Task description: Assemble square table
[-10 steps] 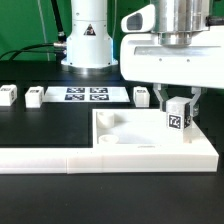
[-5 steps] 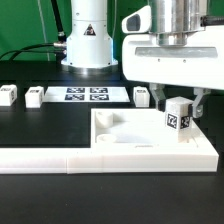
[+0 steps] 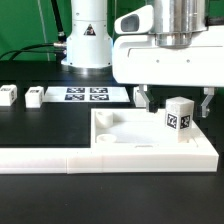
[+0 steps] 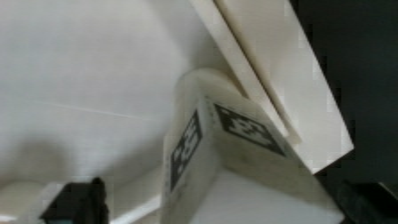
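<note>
The square white tabletop (image 3: 135, 140) lies flat at the exterior view's right, against the low white wall. One white leg (image 3: 178, 117) with a black-and-white tag stands upright near the tabletop's right corner. My gripper (image 3: 175, 100) hangs over that leg, open, with one finger on each side and apart from it. In the wrist view the tagged leg (image 4: 222, 150) stands on the tabletop (image 4: 89, 80), with a dark fingertip (image 4: 75, 202) beside it. Two more tagged legs (image 3: 8, 95) (image 3: 35, 96) lie on the black table at the left.
The long low white L-shaped wall (image 3: 45, 156) runs along the front and right of the tabletop. The marker board (image 3: 85, 95) lies behind, in front of the arm's white base (image 3: 88, 40). Another small white part shows behind my left finger.
My fingers have spread wide apart and let go of the leg. The leg stays standing on the tabletop's corner. The hand has turned slightly in place.
</note>
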You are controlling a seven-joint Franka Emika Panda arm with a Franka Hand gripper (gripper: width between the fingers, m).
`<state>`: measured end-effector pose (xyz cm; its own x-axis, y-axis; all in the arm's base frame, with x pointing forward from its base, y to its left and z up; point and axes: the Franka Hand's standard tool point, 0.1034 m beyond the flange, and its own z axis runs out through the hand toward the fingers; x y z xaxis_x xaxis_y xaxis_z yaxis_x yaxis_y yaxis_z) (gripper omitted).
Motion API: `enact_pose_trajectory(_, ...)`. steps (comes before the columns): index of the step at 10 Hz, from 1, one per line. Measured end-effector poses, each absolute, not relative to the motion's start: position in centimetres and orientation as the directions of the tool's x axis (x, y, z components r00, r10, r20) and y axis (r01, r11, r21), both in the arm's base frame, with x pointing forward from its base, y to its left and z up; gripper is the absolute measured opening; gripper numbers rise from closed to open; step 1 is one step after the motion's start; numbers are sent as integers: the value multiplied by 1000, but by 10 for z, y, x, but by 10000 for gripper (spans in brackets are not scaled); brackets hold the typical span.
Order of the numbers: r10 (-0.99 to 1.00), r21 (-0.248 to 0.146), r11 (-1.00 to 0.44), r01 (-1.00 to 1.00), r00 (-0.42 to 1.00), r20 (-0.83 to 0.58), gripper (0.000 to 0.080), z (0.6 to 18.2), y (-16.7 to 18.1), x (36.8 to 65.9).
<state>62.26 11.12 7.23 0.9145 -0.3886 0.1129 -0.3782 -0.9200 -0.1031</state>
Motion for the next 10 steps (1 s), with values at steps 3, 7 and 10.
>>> enact_pose_trajectory(3,-169,-76,-984,-160,977,133,649,73,112,623)
enact_pose_trajectory(7,123,-28,-991,128,981,148,649,73,116,622)
enact_pose_trajectory(10,264,-1,-964,267,953,149,649,73,116,622)
